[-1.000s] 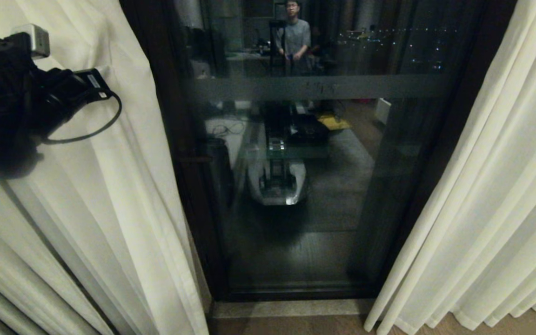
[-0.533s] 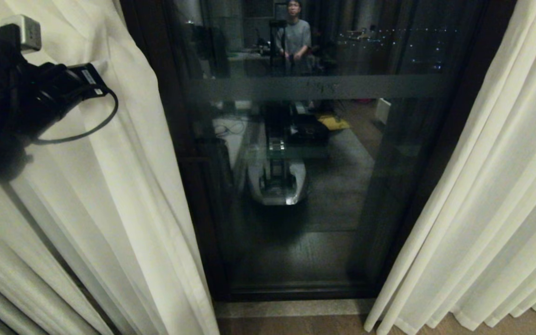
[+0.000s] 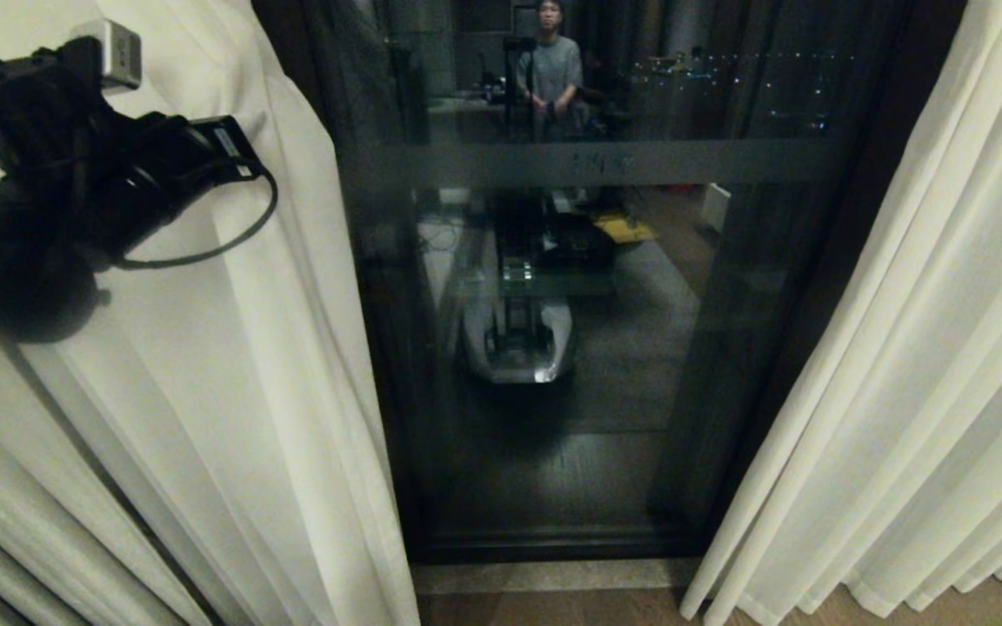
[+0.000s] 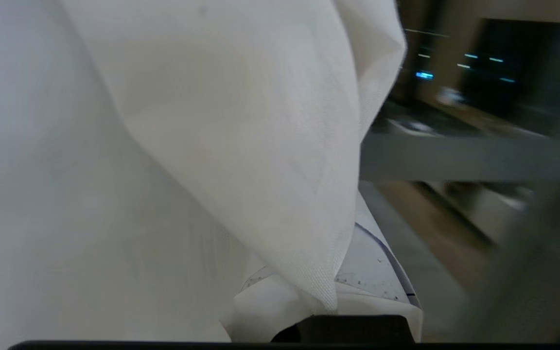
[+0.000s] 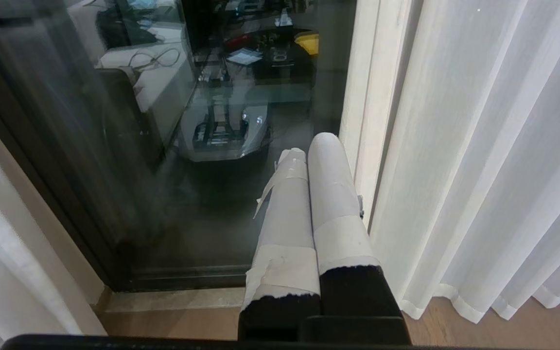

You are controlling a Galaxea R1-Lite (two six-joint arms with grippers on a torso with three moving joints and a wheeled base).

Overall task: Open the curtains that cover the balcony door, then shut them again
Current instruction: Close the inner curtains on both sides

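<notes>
Left gripper [image 3: 205, 152] pinched on the left curtain panel [image 3: 231, 365], door half uncovered.
Right gripper [image 5: 311, 160] parked well above the floor, taped fingers [image 5: 331, 184] pressed together, gripping nothing, just beside the right curtain panel [image 3: 910, 365]. Left gripper is up high at the left panel's inner edge, fabric clamped between its fingers and draped over them in the wrist view. Balcony door [image 3: 588, 287] shows dark glass between the two panels, frosted band [image 3: 614, 162] across it, pale threshold [image 3: 553, 576] below. A person [image 3: 551, 65] shows reflected in the glass.

floor [image 3: 945, 609] — brown wood | pale stone threshold [image 3: 553, 576] at door foot | curtain hems [image 3: 814, 609] reach floor
</notes>
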